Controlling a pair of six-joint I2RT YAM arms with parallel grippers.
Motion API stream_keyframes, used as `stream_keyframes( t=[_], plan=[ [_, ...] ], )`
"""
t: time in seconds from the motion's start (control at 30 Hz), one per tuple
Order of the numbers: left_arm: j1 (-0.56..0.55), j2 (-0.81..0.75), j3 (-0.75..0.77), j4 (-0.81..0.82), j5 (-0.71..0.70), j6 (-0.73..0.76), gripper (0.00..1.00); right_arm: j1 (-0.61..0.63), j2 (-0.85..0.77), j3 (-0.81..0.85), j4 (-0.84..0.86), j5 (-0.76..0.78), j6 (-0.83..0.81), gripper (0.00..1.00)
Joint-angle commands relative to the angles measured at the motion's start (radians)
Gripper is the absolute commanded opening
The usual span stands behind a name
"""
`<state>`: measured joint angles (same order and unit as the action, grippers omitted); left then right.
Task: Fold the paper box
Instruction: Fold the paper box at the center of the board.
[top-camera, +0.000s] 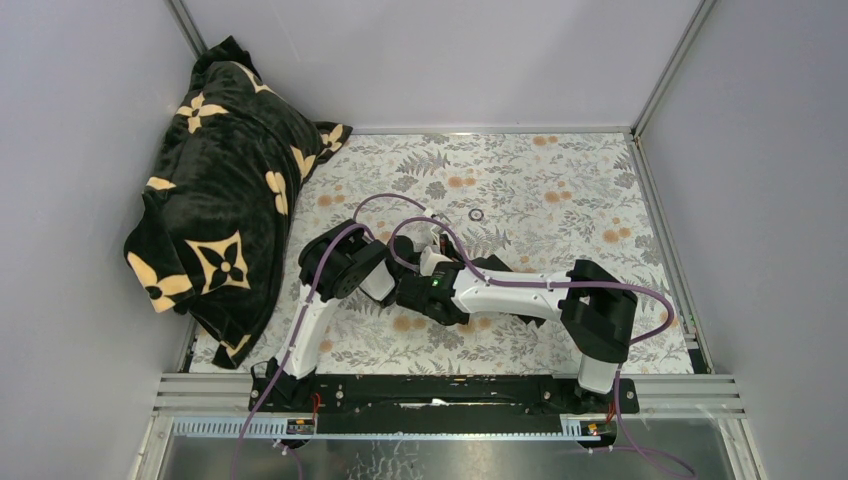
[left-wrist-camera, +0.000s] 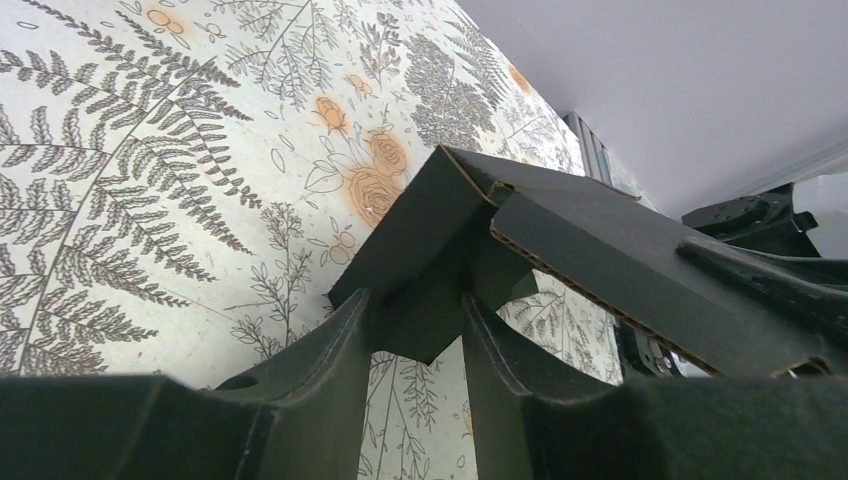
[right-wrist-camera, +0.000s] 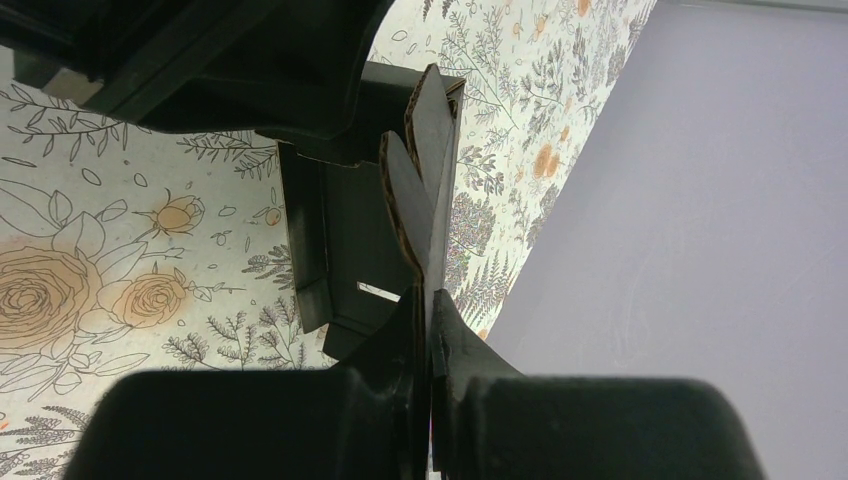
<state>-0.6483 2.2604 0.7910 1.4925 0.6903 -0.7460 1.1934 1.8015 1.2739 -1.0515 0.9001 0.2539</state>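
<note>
Gripping the paper box (left-wrist-camera: 600, 250) with the right hand only, a little to the right of the blanket (top-camera: 225, 200), above the flowered bench (top-camera: 560, 190). From overhead, mostly buried under the two wrists meeting there, black on black, so no telling its outline in that view.

Left hand (left-wrist-camera: 415, 310): about half spread, fingers (left-wrist-camera: 320, 350) set either side of a folded black card flap but not closed against it. Beyond the fingertips, two panels with raw corrugated edges showing, one rising to a peaked corner, the other sloping off toward the side away from the blanket.

Right hand (right-wrist-camera: 428, 312): pinched almost flat, pads (right-wrist-camera: 460, 340) clamping one thin upright flap of the same box, seen edge-on. Just past that flap, an upright walled panel with a small pale slot, and over it the dark bulk of the other hand.

Touching the bench underneath or lifted off it: cannot tell.

Blanket itself heaped, black plush with cream flower motifs, its lower end hanging past the bench edge. Small dark ring (top-camera: 476, 214) lying flat on the bench, well to the right of the blanket and apart from both hands. Purple cables (top-camera: 385, 197) arching over the wrists, near the blanket's right side.
</note>
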Motion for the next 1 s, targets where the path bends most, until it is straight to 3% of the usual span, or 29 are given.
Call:
stream_keyframes(
  t=[0.0, 0.97],
  plan=[
    [-0.013, -0.017, 0.019, -0.018, -0.055, 0.073, 0.44, 0.025, -0.018, -0.011, 0.086, -0.132, 0.018, 0.0],
    [-0.038, -0.011, 0.033, 0.011, -0.106, 0.107, 0.53, 0.025, -0.01, 0.0, 0.097, -0.154, 0.01, 0.0]
  ],
)
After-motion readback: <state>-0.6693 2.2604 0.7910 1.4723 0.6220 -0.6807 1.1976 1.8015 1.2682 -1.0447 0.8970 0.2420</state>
